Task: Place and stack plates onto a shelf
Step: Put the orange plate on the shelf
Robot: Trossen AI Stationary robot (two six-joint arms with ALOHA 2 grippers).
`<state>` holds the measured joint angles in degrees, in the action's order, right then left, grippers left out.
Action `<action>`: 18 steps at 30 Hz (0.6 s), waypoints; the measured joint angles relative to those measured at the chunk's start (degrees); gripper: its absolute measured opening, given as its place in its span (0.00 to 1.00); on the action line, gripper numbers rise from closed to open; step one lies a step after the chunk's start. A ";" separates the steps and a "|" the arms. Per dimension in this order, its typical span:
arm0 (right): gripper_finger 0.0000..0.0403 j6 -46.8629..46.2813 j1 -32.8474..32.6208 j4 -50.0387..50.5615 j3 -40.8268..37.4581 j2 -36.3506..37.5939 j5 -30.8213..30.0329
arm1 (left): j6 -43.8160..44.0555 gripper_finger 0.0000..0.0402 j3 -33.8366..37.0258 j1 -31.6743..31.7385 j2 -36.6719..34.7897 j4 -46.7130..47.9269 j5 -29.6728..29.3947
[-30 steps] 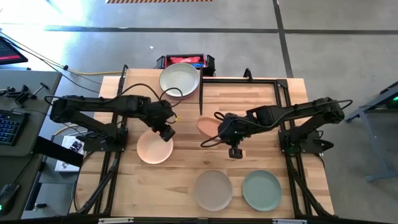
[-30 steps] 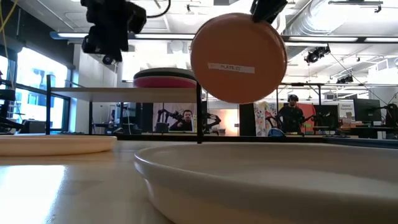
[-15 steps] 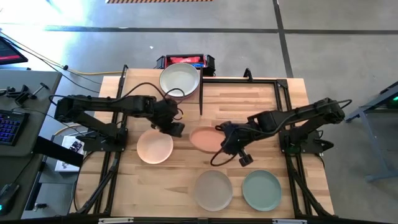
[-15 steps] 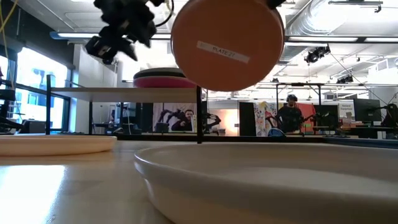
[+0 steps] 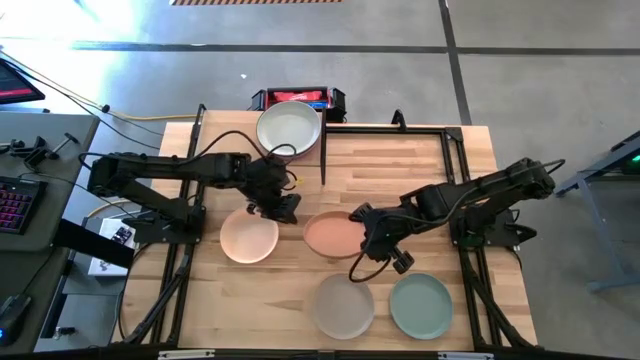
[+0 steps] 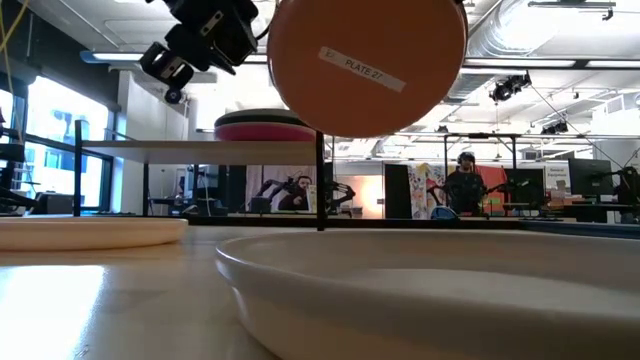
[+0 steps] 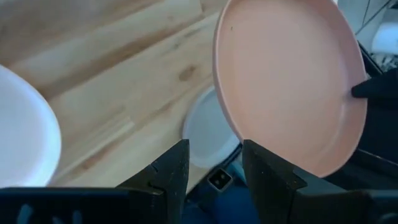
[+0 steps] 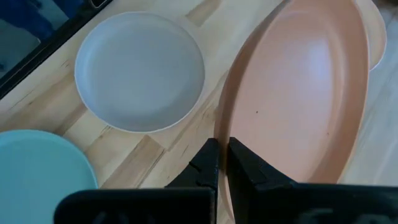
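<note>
A salmon plate [image 5: 333,233] hangs tilted in the air over the table's middle, with my right gripper [image 5: 360,225] shut on its right rim. In the low view its underside [image 6: 365,60] bears a label. My left gripper [image 7: 214,168] is open just left of the plate's left rim, touching nothing. A peach plate [image 5: 248,238] lies flat on the table below the left arm. The shelf [image 6: 200,148] at the far edge carries a pink plate [image 6: 265,127] and an off-white plate [image 5: 289,128]. Beige [image 5: 343,303] and sage green [image 5: 420,305] plates rest near the front edge. My right gripper pinches the salmon plate's rim [image 8: 219,127] between its two fingers, one on the hollow upper face and one on the outer side. The fingers come from the table's right, slanting down. The plate is lifted clear and tilted, its underside toward the near edge.
A thin dark upright [image 5: 322,160] stands at the shelf's right end. A red and black box [image 5: 300,98] sits beyond the table's far edge. Bare tabletop [image 5: 400,170] lies at the far right. A person [image 6: 465,180] stands in the room behind.
My right gripper has rolled and carried the salmon plate toward the near edge; the plate has tipped from nearly on edge to a flatter tilt. My left gripper has rolled and moved toward the table's right, up to the plate's left rim.
</note>
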<state>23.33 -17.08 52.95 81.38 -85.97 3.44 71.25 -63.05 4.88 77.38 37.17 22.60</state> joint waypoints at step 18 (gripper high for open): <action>0.00 2.67 -0.98 -2.36 -0.04 -3.09 -0.46 | 3.28 0.34 0.02 -2.20 3.13 -4.83 2.39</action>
<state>26.00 -18.06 50.58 81.34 -89.06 2.98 74.52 -63.02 2.68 80.51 32.34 24.99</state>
